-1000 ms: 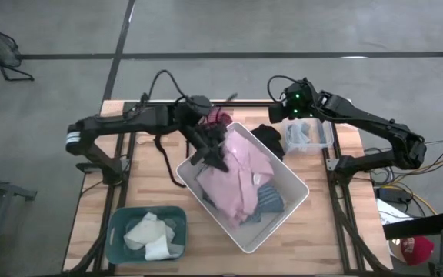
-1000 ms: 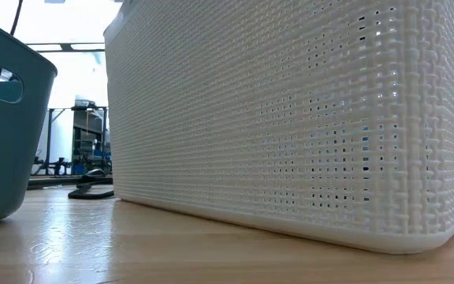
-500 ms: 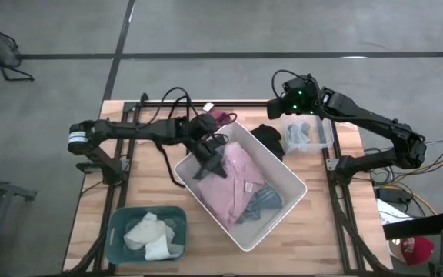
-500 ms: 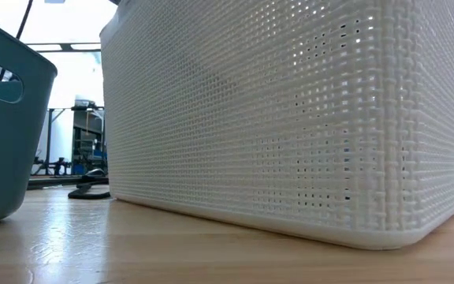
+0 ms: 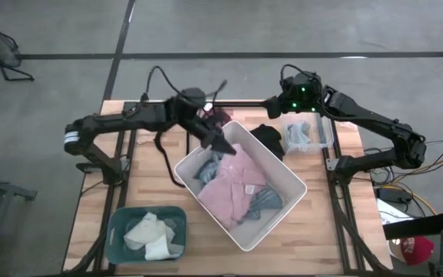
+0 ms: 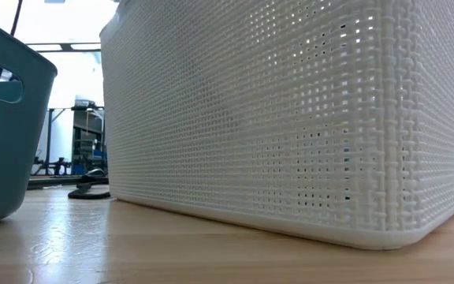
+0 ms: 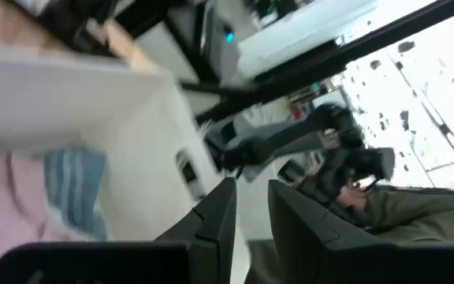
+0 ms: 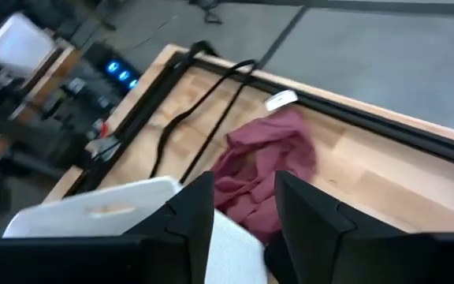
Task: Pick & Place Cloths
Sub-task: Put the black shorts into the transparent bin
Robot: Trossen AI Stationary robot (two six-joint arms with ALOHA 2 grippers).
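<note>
Left gripper hangs over the white basket, fingers apart, empty. The pink cloth looks soft and light; pinch a raised fold.

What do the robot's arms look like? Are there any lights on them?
Both arms are dark and jointed. The left arm has a white band near its base and black cables looping off it. The right arm shows small green lights near its wrist. Each gripper has two dark, flat fingers.

A woven white plastic basket stands on a glossy wooden table, holding soft pink cloth.
</note>
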